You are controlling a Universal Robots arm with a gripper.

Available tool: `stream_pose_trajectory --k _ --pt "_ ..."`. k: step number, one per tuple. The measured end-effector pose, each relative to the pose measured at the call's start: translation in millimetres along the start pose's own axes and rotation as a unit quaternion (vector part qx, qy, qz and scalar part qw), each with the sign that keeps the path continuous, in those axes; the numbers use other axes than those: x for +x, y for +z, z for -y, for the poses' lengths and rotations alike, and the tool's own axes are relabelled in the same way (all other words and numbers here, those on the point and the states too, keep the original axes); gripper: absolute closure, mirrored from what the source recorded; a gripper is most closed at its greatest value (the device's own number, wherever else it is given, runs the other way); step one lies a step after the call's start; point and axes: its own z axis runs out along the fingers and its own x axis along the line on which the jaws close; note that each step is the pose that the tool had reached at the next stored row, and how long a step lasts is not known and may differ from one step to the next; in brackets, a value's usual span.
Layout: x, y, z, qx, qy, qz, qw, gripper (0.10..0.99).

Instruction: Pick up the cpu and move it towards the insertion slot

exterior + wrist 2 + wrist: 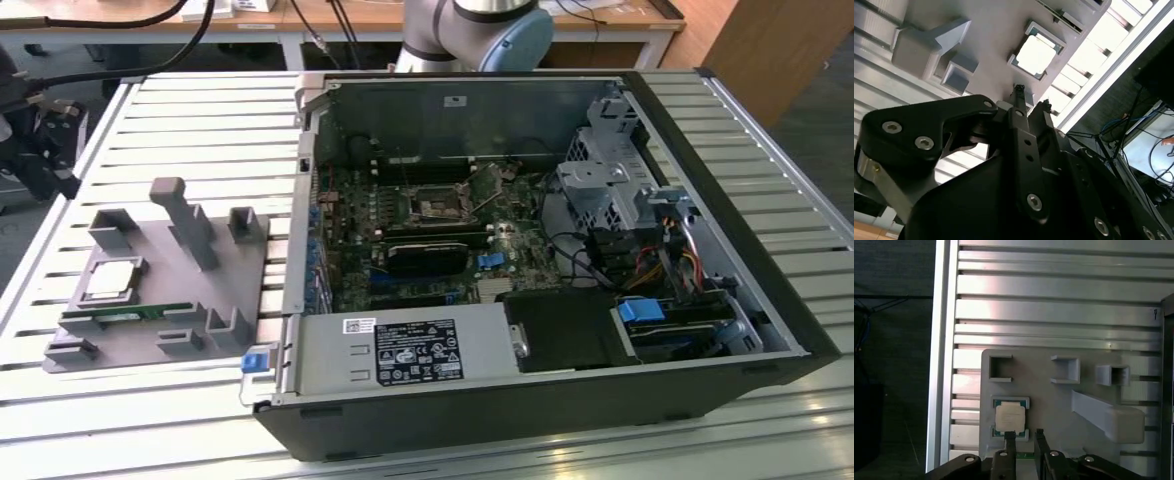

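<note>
The cpu [111,277], a small silver square chip, lies flat in a recess of the grey holder plate [200,290] at the exterior view's left. The insertion slot [437,205] sits on the motherboard inside the open computer case, a square socket with a metal frame. In both wrist views my gripper [1024,434] [1030,97] hovers close to the cpu [1010,417] [1036,54], just short of the chip's near edge. Its two thin black fingers [1008,440] stand slightly apart with nothing between them.
The holder plate carries a tall post [180,215], low blocks and a green memory stick [127,315]. The computer case [441,105] has high walls around the motherboard, with a black card [427,255] and drive cages inside. All rests on a slatted metal table [200,90].
</note>
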Motion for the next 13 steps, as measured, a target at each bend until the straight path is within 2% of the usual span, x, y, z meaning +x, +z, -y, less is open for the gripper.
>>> stream_pose_trajectory --k 1,2,4,5,6,7,8,13 --pt "0.3 0.5 0.0 0.0000 0.000 0.0000 1.0000 0.784" --pt "0.5 1.0 0.0 0.0001 0.000 -0.0001 1.0000 0.784" --pt "1.1 2.3 0.0 0.0001 0.000 -0.0001 1.0000 0.667" --pt "1.5 3.1 0.0 0.0001 0.000 -0.0001 1.0000 0.667" --pt "1.8 3.8 0.1 0.0001 0.000 -0.0001 1.0000 0.608" --pt "2.3 4.5 0.1 0.0001 0.000 -0.0002 1.0000 0.608" --pt "2.8 5.3 0.1 0.0001 0.000 -0.0001 1.0000 0.545" --pt "4.8 9.4 0.2 0.0000 0.000 -0.0001 1.0000 0.545"
